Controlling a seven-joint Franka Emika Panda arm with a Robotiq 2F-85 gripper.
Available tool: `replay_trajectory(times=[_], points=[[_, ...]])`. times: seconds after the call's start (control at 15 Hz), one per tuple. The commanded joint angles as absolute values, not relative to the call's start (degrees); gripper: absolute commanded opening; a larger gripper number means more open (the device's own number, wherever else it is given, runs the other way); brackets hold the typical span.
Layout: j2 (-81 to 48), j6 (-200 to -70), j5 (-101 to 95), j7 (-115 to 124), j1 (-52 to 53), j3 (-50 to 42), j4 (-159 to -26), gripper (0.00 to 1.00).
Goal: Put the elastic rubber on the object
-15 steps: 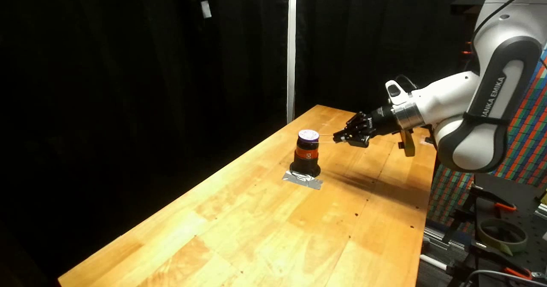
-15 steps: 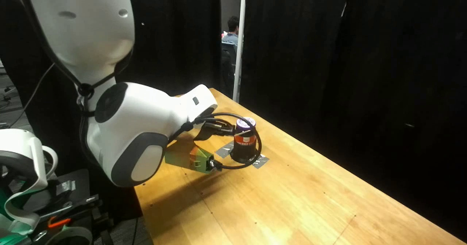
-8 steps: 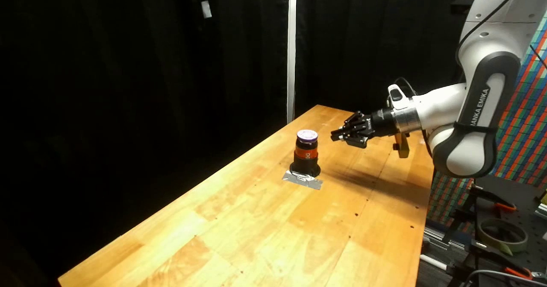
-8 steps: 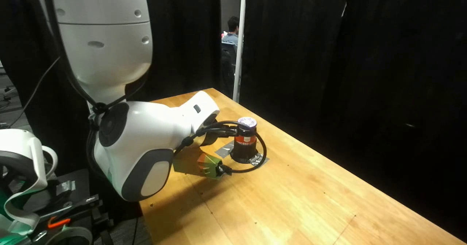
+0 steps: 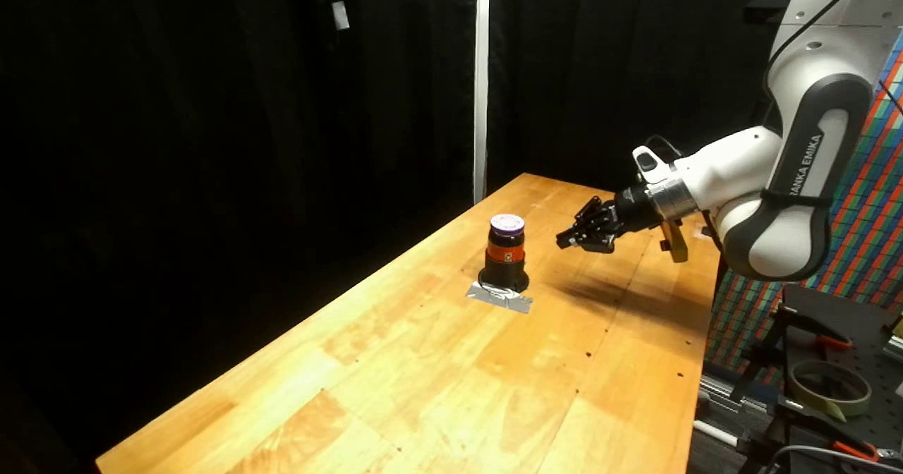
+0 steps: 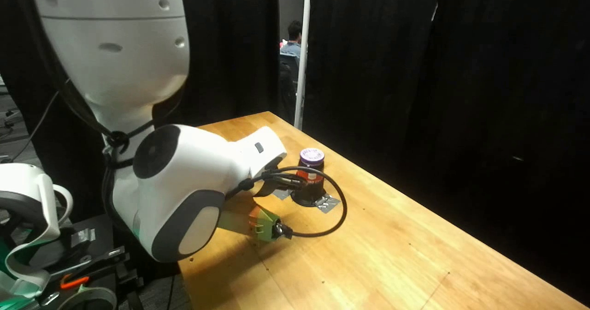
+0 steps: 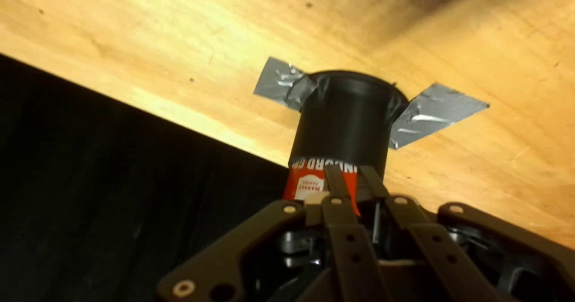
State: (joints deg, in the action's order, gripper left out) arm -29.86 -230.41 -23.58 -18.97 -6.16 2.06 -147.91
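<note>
Wrist view has the gripper (image 7: pixel 354 175) with its jaws only slightly apart: a narrow gap parts the two fingers (image 7: pixel 336 183), and some red of the object (image 7: pixel 300 178) shows through it. A pale tan patch (image 7: pixel 316 198) sits just outside one finger, and a tan strip (image 7: pixel 397 263) lies farther back on the gripper, away from the object; whether either is the elastic rubber, I cannot tell. What the jaws may hold between them cannot be made out for certain.

In an exterior view the fingertips (image 5: pixel 566 238) point toward the object and stand apart from it, with wood of the table (image 5: pixel 423 389) showing between.

The object itself is upright, a dark cylinder with a red label (image 6: pixel 309 176) around its side and a purple-and-white lid (image 6: pixel 312 156) on top. Below the label is a black base (image 7: pixel 341 126) with a round flange, and strips of silver tape (image 7: pixel 435 115) run outward from it on two sides of the object, onto the table.

Behind the gripper, as seen from the object, is the white arm (image 5: pixel 734 163). In an exterior view a black cable (image 6: pixel 309 235) loops from the arm across the front of the object and back to a green-and-orange housing (image 6: pixel 263 222), which sits apart from the object. Well apart from the object, past the table edge, hang black curtains (image 5: pixel 247 142), with a pale pole (image 6: pixel 302 61) beside them and, in an exterior view, a seated person (image 6: pixel 292 47) beyond.
</note>
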Motion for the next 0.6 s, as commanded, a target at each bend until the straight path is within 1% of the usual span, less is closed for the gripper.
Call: replay_trajectory(times=[0.0,0.07,0.13,0.2,0.27,0.33,0.4,0.53], points=[[-15.88,-214.53,-21.11,-13.25,-1.35,-0.93,-155.16,0.15],[-12.91,-209.84,-20.32,-12.55,0.30,-1.92,-156.37,0.24],[-10.07,-204.87,-18.61,-12.35,2.25,-3.02,-157.22,0.40],[-8.10,-200.06,-16.24,-13.82,1.31,-1.03,-157.85,0.45],[-5.82,-194.98,-13.41,-14.41,3.12,-1.67,-158.15,0.54],[-3.93,-189.96,-11.17,-14.56,6.85,-4.24,-158.25,0.61],[-2.40,-184.90,-9.25,-15.39,8.29,-4.93,-158.20,0.69],[-0.16,-174.46,-9.67,-14.08,11.82,-8.60,-156.88,0.83]])
